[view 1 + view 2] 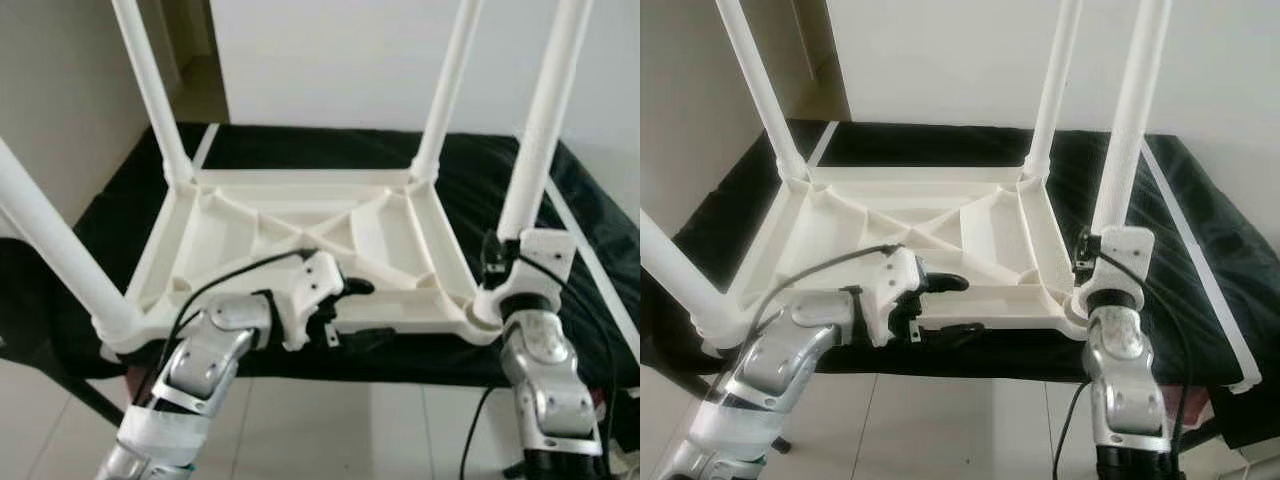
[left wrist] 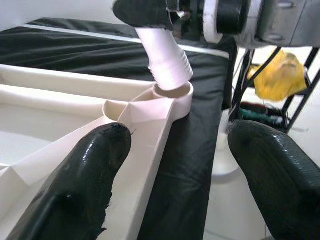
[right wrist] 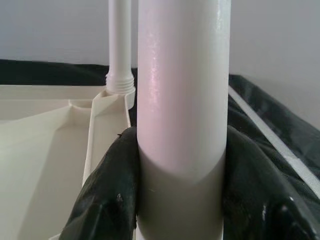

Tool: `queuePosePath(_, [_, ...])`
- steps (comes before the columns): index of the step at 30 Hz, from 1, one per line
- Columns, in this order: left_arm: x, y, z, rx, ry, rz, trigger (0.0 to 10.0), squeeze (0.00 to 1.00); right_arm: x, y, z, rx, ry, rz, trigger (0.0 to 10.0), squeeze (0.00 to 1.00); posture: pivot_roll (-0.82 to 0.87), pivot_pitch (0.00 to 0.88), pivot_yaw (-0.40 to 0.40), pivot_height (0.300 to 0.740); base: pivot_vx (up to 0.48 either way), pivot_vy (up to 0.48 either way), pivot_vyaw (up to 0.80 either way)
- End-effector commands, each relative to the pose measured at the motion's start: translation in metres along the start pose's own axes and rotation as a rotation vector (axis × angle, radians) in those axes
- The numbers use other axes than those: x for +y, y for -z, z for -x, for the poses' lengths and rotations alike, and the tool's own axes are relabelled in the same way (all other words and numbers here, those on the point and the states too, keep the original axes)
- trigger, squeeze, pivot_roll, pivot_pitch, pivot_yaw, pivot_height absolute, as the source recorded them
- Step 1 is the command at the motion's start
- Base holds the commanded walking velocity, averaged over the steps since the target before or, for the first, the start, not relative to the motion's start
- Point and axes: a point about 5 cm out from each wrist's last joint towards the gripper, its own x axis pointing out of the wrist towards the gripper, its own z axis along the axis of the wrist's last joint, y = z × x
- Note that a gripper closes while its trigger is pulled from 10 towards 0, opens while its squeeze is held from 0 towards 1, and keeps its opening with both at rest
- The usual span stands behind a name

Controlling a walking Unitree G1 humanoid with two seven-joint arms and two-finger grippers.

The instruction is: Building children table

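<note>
A white plastic children's table [image 1: 300,225] lies upside down on a black-covered surface, with three legs standing up from the corner sockets and the near right leg tilted at the mouth of its socket, not seated. My right gripper [image 3: 180,190] is shut on the near right leg [image 1: 545,110], low down just above its socket [image 2: 172,97]. My left gripper [image 1: 362,312] is open at the table's near rim. One of its fingers [image 2: 75,190] lies over the ribbed underside and the other hangs outside the edge, so the rim runs between them.
The black cover [image 1: 400,150] reaches back to a white wall, and a beige wall stands at the left. Pale tiled floor [image 1: 330,430] lies below the near edge. A dark rack with something yellow [image 2: 282,75] stands off the right side.
</note>
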Motion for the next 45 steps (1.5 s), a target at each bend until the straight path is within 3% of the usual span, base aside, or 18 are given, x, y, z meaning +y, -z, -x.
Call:
queuePosePath(1, [0.005,0.0,0.0,-0.007,-0.068,0.036,10.0,0.33,-0.006,-0.001,-0.002,0.017,0.0,0.001,10.0,0.0,-0.02,0.045,-0.005,0.74,0.0,0.0,0.0])
queuePosePath(2, [0.005,0.0,0.0,-0.007,-0.068,0.036,10.0,0.33,-0.006,-0.001,-0.002,0.017,0.0,0.001,10.0,0.0,-0.02,0.045,-0.005,0.74,0.0,0.0,0.0])
queuePosePath(3, [0.005,0.0,0.0,-0.005,-0.067,0.05,9.9,0.79,-0.007,-0.001,-0.004,0.019,-0.002,0.001,10.0,0.0,-0.02,0.045,-0.005,0.74,0.0,0.0,0.0])
queuePosePath(5, [0.006,0.0,0.0,-0.005,-0.067,0.058,9.9,0.79,-0.007,-0.002,-0.004,0.022,-0.002,0.001,10.0,0.0,-0.02,0.045,-0.005,0.74,0.0,0.0,0.0])
queuePosePath(6, [0.006,0.001,0.0,-0.004,-0.067,0.062,0.0,0.8,-0.008,-0.002,-0.005,0.023,-0.003,0.002,10.0,0.0,-0.02,0.046,-0.003,0.74,0.0,0.0,0.0])
queuePosePath(7, [0.006,0.0,0.001,-0.01,-0.067,0.059,0.0,0.73,-0.008,-0.001,-0.005,0.033,-0.004,-0.002,10.0,0.0,-0.02,0.046,-0.003,0.74,0.0,0.0,0.0])
queuePosePath(8, [0.006,-0.002,0.002,-0.022,-0.065,0.054,0.0,0.0,-0.008,0.0,-0.005,0.041,-0.009,-0.008,10.0,0.0,-0.01,0.049,-0.004,0.74,0.0,0.0,0.0])
queuePosePath(13, [0.008,-0.004,0.004,-0.031,-0.082,0.063,0.0,0.0,-0.006,-0.004,-0.006,0.061,-0.04,-0.039,10.0,0.0,-0.01,0.052,-0.006,0.74,0.0,0.0,0.0])
queuePosePath(15, [0.01,-0.004,0.002,-0.008,-0.106,0.021,0.0,0.0,-0.006,-0.01,-0.008,0.037,-0.057,-0.053,10.0,0.0,-0.01,0.052,-0.005,0.74,0.0,0.0,0.0])
queuePosePath(16, [0.011,-0.003,0.002,-0.003,-0.113,0.02,4.9,0.0,-0.006,-0.012,-0.009,0.032,-0.06,-0.063,10.0,0.0,-0.01,0.052,-0.005,0.74,0.0,0.0,0.0])
queuePosePath(17, [0.011,-0.003,0.001,0.0,-0.117,0.022,4.9,0.0,-0.006,-0.014,-0.01,0.029,-0.062,-0.071,10.0,0.0,-0.01,0.052,-0.005,0.74,0.0,0.0,0.0])
queuePosePath(18, [0.011,-0.003,0.001,0.003,-0.118,0.025,10.0,0.0,-0.007,-0.018,-0.012,0.022,-0.065,-0.096,10.0,0.0,-0.01,0.052,-0.005,0.74,0.0,0.0,0.0])
queuePosePath(23, [0.011,-0.003,0.0,0.009,-0.117,0.024,10.0,0.0,-0.008,-0.026,-0.016,0.005,-0.065,-0.133,10.0,0.0,-0.01,0.052,-0.004,0.74,0.0,0.0,0.0])
queuePosePath(26, [0.011,-0.002,-0.001,0.014,-0.115,0.02,10.0,0.0,-0.011,-0.026,-0.02,0.028,-0.037,-0.232,10.0,0.0,-0.01,0.049,-0.004,0.74,0.0,0.0,0.0])
queuePosePath(28, [0.011,-0.002,-0.001,0.018,-0.119,0.023,10.0,0.0,-0.011,-0.023,-0.023,0.079,-0.033,-0.309,10.0,0.0,-0.01,0.049,-0.003,0.74,0.0,0.0,0.0])
queuePosePath(42, [0.009,0.0,-0.002,0.024,-0.129,0.033,10.0,0.0,-0.002,-0.011,-0.03,0.266,-0.121,-0.483,10.0,0.0,0.0,0.035,-0.016,0.74,0.0,0.0,0.0])
queuePosePath(44, [0.008,0.0,-0.002,0.023,-0.132,0.036,10.0,0.0,-0.002,-0.01,-0.031,0.262,-0.128,-0.586,10.0,0.0,0.0,0.032,-0.019,0.74,0.0,0.0,0.0])
queuePosePath(45, [0.008,0.0,-0.002,0.023,-0.132,0.036,10.0,0.0,-0.002,-0.01,-0.031,0.262,-0.128,-0.586,10.0,0.0,0.0,0.032,-0.019,0.74,0.0,0.0,0.0])
